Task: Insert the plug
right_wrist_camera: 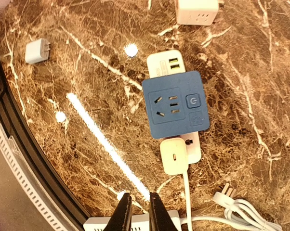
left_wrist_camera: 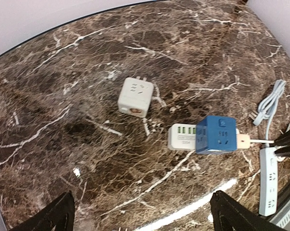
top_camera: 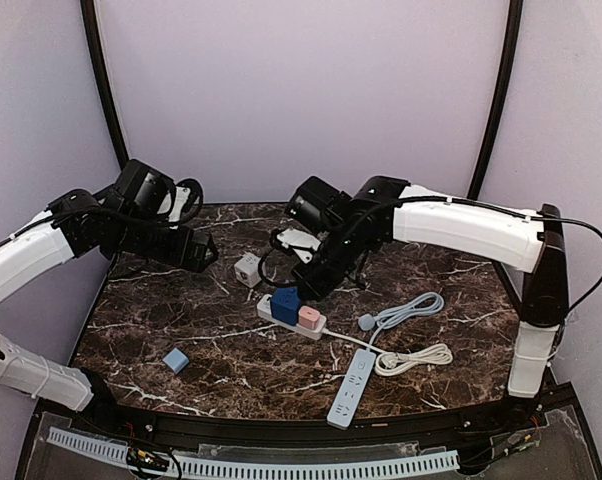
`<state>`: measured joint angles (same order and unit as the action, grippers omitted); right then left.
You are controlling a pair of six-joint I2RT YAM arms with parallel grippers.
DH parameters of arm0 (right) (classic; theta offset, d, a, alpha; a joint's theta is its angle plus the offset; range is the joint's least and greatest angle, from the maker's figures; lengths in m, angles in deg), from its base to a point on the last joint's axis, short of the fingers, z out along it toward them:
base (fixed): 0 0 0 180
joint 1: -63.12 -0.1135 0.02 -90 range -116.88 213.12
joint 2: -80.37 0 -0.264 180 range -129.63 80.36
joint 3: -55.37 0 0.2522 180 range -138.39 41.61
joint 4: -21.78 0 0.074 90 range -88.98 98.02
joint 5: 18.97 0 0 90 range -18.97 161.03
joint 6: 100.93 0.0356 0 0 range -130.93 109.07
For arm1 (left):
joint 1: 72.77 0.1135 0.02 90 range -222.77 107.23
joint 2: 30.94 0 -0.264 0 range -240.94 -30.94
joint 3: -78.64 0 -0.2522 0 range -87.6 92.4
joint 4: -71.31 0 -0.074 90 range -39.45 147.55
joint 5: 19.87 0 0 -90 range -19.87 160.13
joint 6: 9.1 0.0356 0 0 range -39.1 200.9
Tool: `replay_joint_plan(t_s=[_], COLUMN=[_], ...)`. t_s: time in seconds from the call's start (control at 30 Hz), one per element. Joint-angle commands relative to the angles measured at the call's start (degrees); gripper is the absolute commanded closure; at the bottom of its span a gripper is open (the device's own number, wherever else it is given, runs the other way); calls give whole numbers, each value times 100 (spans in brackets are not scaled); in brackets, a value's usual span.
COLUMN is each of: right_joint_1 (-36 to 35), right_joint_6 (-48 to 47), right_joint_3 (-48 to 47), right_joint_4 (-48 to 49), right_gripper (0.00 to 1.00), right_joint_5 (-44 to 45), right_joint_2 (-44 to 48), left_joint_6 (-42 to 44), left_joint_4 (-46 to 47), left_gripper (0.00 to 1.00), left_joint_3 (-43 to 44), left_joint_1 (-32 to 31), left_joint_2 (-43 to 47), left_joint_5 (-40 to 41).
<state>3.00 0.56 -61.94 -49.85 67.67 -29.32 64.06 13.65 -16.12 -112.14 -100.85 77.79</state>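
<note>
Plug insertion looks done: blue cube adapter (right_wrist_camera: 176,103) sits seated on the white power strip (right_wrist_camera: 166,62) mid marble table (top_camera: 181,320), right gripper (right_wrist_camera: 139,214) hovering nearby, nearly pressed together and empty, left gripper (left_wrist_camera: 145,214) spread wide.

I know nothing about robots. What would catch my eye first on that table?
A bright blue cube adapter stands out, sitting on a white power strip mid-table, with a pink plug right beside it. It all rests on a dark marble tabletop streaked with white veins. The white-and-black left arm and right arm lean in from either side.
</note>
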Motion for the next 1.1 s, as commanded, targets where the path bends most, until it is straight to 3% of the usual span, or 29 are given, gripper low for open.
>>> replay_joint_plan(t_s=[0.0, 0.2, 0.4, 0.5, 0.83, 1.07], right_joint_1=[24, 153, 377, 505, 751, 756], right_joint_6=[359, 682, 776, 784, 725, 773], right_joint_3=[159, 595, 1176, 1475, 1407, 1543], right_joint_4=[414, 987, 1638, 1874, 1825, 1752], right_gripper=[86, 76, 45, 34, 27, 22], right_joint_5=[831, 1456, 1557, 1566, 1380, 1358], right_joint_2=[274, 687, 1215, 1437, 1287, 1307], left_joint_6=[-394, -644, -1102, -1098, -873, -1060], left_joint_4=[-548, -822, -1404, -1695, -1765, -2010], left_gripper=[1, 1, 11, 13, 17, 18], left_joint_3=[-390, -777, -931, -965, -1293, -1627], left_joint_1=[24, 25, 20, 20, -4, -230], left_joint_2=[479, 889, 989, 959, 493, 473], left_joint_5=[1058, 787, 278, 52, -1094, -1364])
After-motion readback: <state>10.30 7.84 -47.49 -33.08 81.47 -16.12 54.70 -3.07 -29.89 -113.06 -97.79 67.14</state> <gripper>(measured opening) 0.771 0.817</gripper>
